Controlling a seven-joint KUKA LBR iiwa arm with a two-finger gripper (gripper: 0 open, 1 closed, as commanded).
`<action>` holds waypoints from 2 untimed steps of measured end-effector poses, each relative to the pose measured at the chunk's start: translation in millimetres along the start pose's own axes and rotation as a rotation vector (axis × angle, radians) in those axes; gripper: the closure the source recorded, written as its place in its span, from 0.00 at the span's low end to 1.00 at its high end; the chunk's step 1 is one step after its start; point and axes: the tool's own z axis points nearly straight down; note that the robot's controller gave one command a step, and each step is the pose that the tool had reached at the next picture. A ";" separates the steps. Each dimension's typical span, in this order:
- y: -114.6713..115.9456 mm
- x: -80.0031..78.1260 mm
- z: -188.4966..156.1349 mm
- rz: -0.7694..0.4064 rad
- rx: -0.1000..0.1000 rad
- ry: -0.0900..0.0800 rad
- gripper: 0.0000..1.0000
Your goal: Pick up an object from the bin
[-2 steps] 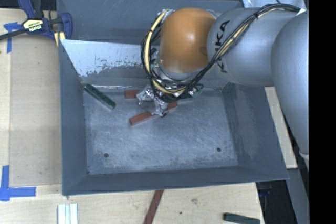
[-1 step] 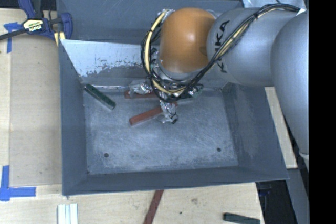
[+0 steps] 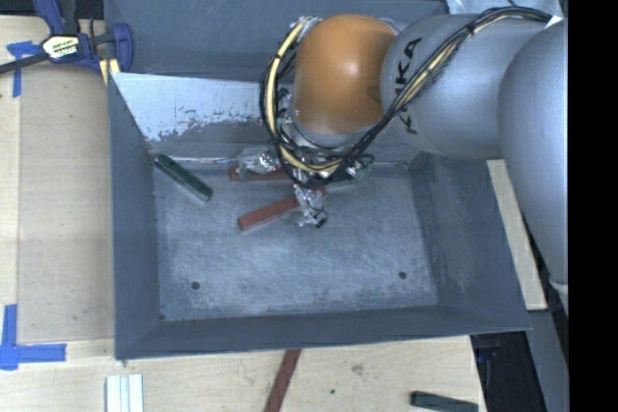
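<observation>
My gripper (image 3: 311, 210) hangs low over the middle of the bin (image 3: 290, 304), a little toward the back wall, under my orange wrist cover (image 3: 338, 77) and its loop of cables (image 3: 278, 82). I cannot tell whether it is released or clenched, because the cover and the wrist hide most of it from above.

Its tip is at the right end of a flat red-brown bar (image 3: 263, 218). The bar lies on the floor and slants from lower left up to the right. I cannot tell whether I am touching that end or am just above it. The rest of the bar reaches left onto open floor, apart from everything else.

Behind the bar, close under my wrist and near the foot of the back wall, lies a small brown piece (image 3: 253, 168), partly hidden by my cables. Farther left a dark green bar (image 3: 183, 178) lies aslant near the left wall, well apart from the red-brown bar.

The front half of the floor is bare grey metal, right up to the front wall and the right wall. My arm comes in over the right rim, and my wrist sits close to the back wall, so that is the tight side. The open room lies in front of the gripper and to its left.
</observation>
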 end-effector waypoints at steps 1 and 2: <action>2.9 24.3 21.8 -0.214 -0.002 0.003 1.00; 2.9 24.3 21.9 -0.214 -0.002 0.003 1.00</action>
